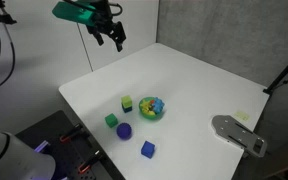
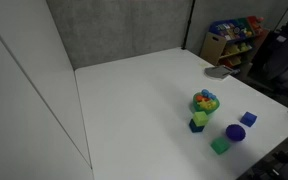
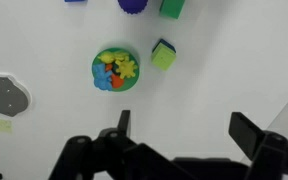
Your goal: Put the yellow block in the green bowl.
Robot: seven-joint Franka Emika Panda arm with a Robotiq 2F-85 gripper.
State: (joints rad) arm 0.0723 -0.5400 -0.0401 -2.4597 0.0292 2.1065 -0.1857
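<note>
The yellow block (image 1: 127,103) sits on a dark blue block just beside the green bowl (image 1: 142,109), which holds colourful toy pieces. Both also show in an exterior view, the block (image 2: 198,119) in front of the bowl (image 2: 195,102). My gripper (image 1: 114,41) hangs high above the table's far side, well away from both, and is seen in the exterior view from the side. In the wrist view the gripper (image 3: 184,130) is open and empty, with the block (image 3: 164,54) and bowl (image 3: 96,68) far below.
A green cube (image 1: 111,120), a purple ball (image 1: 124,131) and a blue cube (image 1: 148,149) lie near the table's front edge. A grey flat object (image 1: 239,133) lies at the table's right edge. Shelves with toys (image 2: 234,40) stand beyond the table.
</note>
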